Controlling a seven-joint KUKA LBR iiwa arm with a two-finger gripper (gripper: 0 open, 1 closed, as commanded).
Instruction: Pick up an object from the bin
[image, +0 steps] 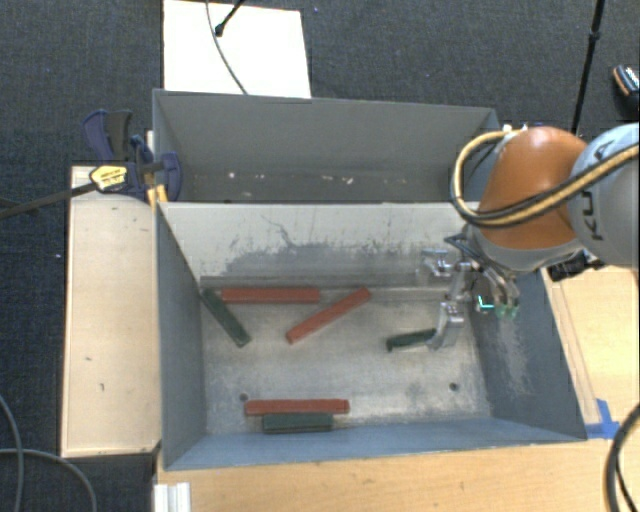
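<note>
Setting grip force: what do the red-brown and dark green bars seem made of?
Red-brown bars: probably painted wood or hard plastic; flat matte colour, crisp straight edges. Dark green bars: seemingly the same; matte, straight, unbent.

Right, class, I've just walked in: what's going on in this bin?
A robot arm reaches into the grey metal bin from the right. Its gripper is down at the right end of a short dark green bar lying right of centre; whether it grips it cannot be told. Apart from it lie a tilted reddish-brown bar, a back reddish-brown bar, a slanted dark green bar, and a front reddish-brown bar beside a front dark green bar.
</note>
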